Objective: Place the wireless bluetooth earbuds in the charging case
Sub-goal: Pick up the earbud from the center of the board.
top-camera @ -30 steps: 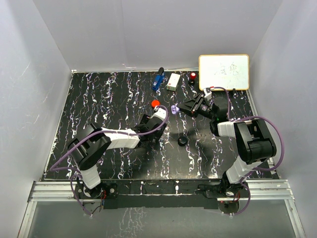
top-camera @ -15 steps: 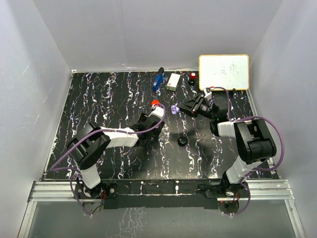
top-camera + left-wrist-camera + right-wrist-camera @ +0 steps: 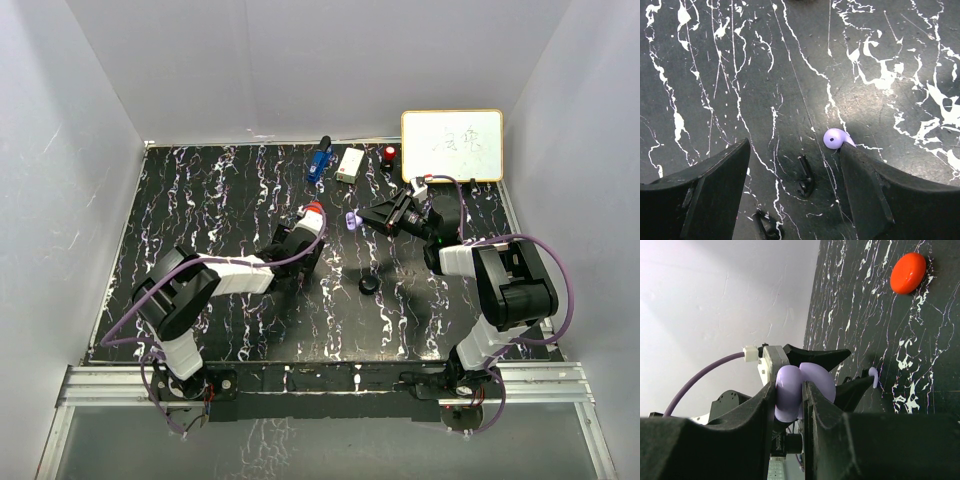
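The right pincer (image 3: 789, 388) is clenched on a lavender charging case (image 3: 816, 378), held clear of the worktop (image 3: 200, 210) with its fingers (image 3: 760, 405) pressing the two sides. The case shows two rounded lobes side by side, which suggests the lid is swung open, and the inside is visible from above.

The left pincer (image 3: 795, 150) is released, its jaws spread wide and pointing down at the black, white-streaked worktop. Between its fingertips lie three earbuds. A lavender earbud (image 3: 835, 138) rests on the surface just beside the right-hand finger, possibly touching it. A black earbud (image 3: 805, 176) lies near the middle of the gap, and a second black earbud (image 3: 767, 225) lies nearer the camera, partly cut off by the frame edge. None of them is grasped.

In the right wrist view, a red round case (image 3: 908, 272) sits on the worktop beyond the left pincer. From above, a black round case (image 3: 368, 284) lies between the two arms. Along the far edge stand a whiteboard (image 3: 452, 145), a small white box (image 3: 349, 165) and a blue object (image 3: 319, 160).
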